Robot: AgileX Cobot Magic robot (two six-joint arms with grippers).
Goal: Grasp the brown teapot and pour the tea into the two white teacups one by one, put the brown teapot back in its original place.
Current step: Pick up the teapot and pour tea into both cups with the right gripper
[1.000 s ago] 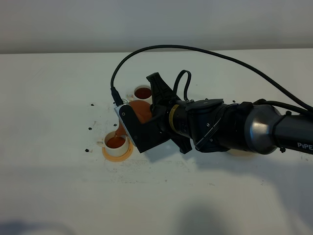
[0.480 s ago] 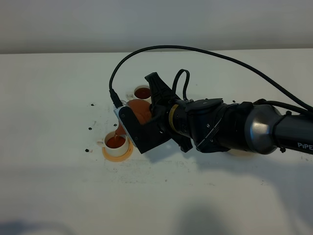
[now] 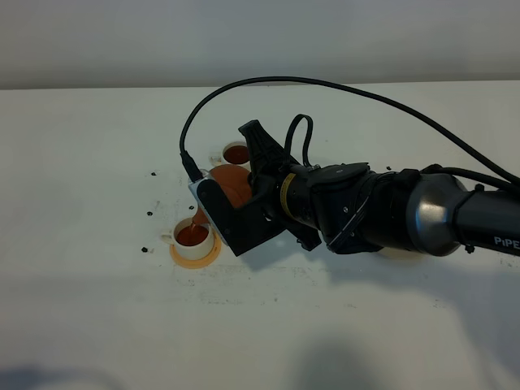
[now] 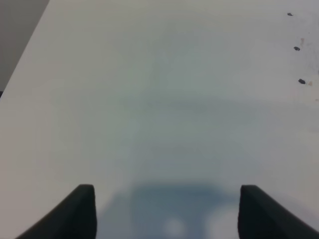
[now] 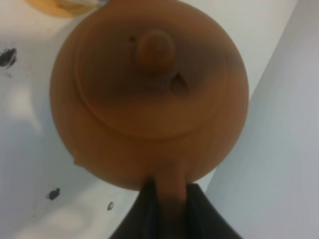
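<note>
From the high camera, we are seeing the right gripper (image 3: 230, 193) reaching across the middle of the white table (image 3: 89, 317), tilting the brown teapot (image 3: 231, 184) over the nearer white teacup (image 3: 193, 236). A thin stream of tea (image 3: 198, 217) is running from the spout into that cup, which is sitting on an orange-tan coaster (image 3: 195, 253). The farther white teacup (image 3: 236, 153), already holding dark tea, is standing just behind the teapot. Wide bare table is lying to the left and in front; the table's far edge is running along the top.

In the left wrist view, we are seeing the left gripper (image 4: 167, 211) hanging with its fingers apart over bare table, nothing between them.

In the right wrist view, we are looking at the teapot's lid and knob, with the dark fingers (image 5: 197, 214) clamped together on its loop handle.
</note>
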